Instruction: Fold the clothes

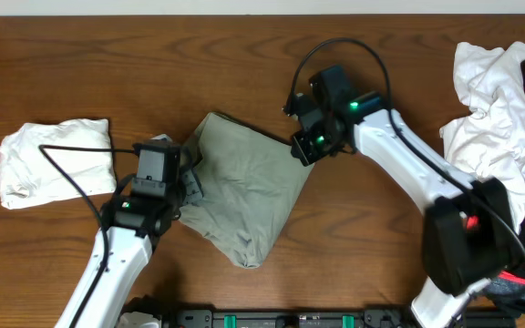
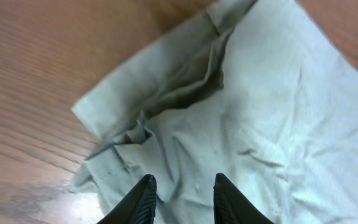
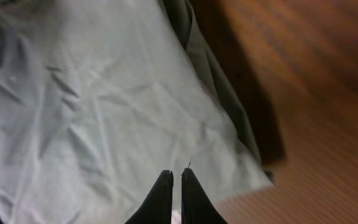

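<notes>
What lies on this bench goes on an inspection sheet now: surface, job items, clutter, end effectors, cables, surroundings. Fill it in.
Surface: brown wooden table, bare grain between the items.
Job's things: khaki garment spread centre, partly folded; white garment folded flat on the left; pile of white and black clothes on the right edge.
Clutter: nothing seen.
End effectors: left end effector partly open, jaws apart over the khaki cloth; right end effector shut at the garment's right edge, grip on cloth unclear.
Cables: black cable from the left arm crosses the white garment; black cable loop arches above the right arm.
Surroundings: pale strip along the far edge; black rail along the near edge.
</notes>
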`<state>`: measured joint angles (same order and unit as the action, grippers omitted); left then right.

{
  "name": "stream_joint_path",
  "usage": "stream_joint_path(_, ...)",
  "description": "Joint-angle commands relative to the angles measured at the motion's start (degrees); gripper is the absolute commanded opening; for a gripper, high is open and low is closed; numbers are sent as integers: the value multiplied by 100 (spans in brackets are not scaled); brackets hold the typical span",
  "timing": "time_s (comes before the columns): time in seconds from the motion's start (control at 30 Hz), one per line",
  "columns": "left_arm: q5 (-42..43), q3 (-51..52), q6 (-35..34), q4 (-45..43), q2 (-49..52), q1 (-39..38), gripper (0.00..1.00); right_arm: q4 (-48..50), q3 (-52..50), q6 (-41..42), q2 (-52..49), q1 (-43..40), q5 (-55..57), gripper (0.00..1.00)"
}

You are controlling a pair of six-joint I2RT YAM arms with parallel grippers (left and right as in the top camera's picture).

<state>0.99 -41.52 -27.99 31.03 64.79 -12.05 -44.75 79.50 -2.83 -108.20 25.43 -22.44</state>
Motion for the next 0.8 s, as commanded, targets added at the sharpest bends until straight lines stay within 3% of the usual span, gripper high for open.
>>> stream_joint_path(0.0, 315, 2, 140, 15, 378, -2, 32, 76, -13, -111, -568, 15, -223, 5)
stream_joint_path(0.13, 310, 4, 144, -177, 1034, -2, 31, 155, -13, -107, -1078, 7, -133, 5)
stream_joint_path(0.43, 201, 4, 505, -1631, 2498, 76, 33, -507, -13, 66, -1565, -4, -133, 1)
stream_joint_path(0.77, -533, 4, 503, -2608, 2673, 511, 34, -1639, -13, 302, -1561, 42, -133, 2)
